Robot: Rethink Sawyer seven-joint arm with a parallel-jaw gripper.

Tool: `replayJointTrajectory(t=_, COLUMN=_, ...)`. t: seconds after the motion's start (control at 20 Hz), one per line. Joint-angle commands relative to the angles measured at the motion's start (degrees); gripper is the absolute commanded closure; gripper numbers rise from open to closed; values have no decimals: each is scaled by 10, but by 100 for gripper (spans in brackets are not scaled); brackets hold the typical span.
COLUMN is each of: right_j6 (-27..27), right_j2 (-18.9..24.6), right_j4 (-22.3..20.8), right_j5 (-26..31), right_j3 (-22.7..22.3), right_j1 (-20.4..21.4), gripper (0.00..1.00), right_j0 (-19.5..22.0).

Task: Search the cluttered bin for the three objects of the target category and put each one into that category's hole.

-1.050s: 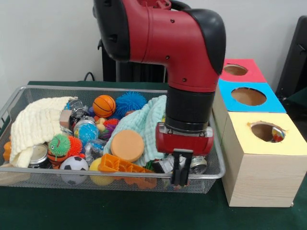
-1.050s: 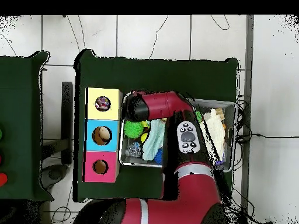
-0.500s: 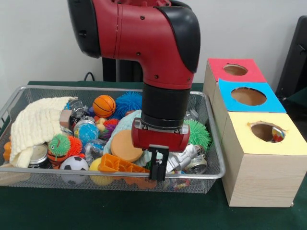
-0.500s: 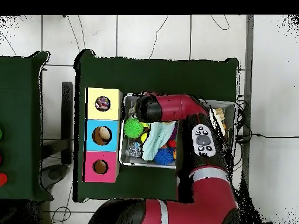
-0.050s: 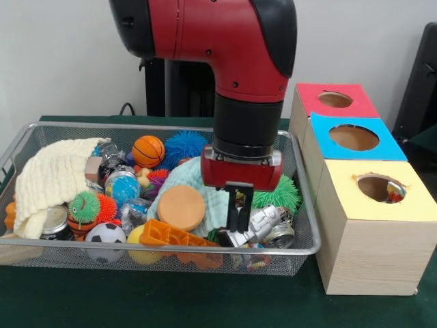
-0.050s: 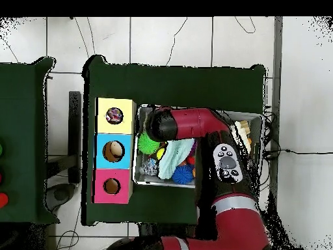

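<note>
Down at the front rim of the wire bin (image 5: 171,254), an orange plastic grid piece (image 5: 179,240) lies against the mesh, with a small soccer ball (image 5: 105,234) just to its left and a metal can (image 5: 54,222) beyond that, tucked under the cream cloth (image 5: 51,179). Right of the grid piece, the gripper (image 5: 237,220) hangs low over the clutter, its dark fingers close together and pointing straight down; whether they have hold of anything cannot be told from here. Just beside the tips lies a silver robot figure (image 5: 259,224), touching a small tin can (image 5: 280,236) at the bin's front right corner. A step back, an orange round sponge (image 5: 181,208) rests on the mint cloth (image 5: 194,184), and a green spiky ball (image 5: 280,193) sits behind the silver figure. On the left, a green-and-orange spiky ball (image 5: 85,206) nestles near a blue globe ball (image 5: 123,186). Farther back, a mini basketball (image 5: 148,151) and a blue spiky ball (image 5: 184,146) sit by the rear wall. To the right of the bin stands the row of boxes: the yellow box (image 5: 375,225) nearest, its hole showing something colourful inside, then the blue box (image 5: 353,138), then the red box (image 5: 335,100). From overhead, the red arm (image 6: 195,124) reaches across the bin toward the box side.
</note>
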State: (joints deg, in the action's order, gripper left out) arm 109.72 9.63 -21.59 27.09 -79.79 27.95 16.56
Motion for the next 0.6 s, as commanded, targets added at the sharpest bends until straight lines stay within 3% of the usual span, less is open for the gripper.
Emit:
replayJointTrajectory(t=0.05, right_j6=-89, right_j2=74, right_j4=-25, right_j5=49, right_j3=-39, right_j1=-37, gripper=100, right_j0=12)
replayJointTrajectory(t=0.6, right_j6=-78, right_j2=78, right_j4=-52, right_j5=-8, right_j3=-37, right_j1=-80, gripper=100, right_j0=26)
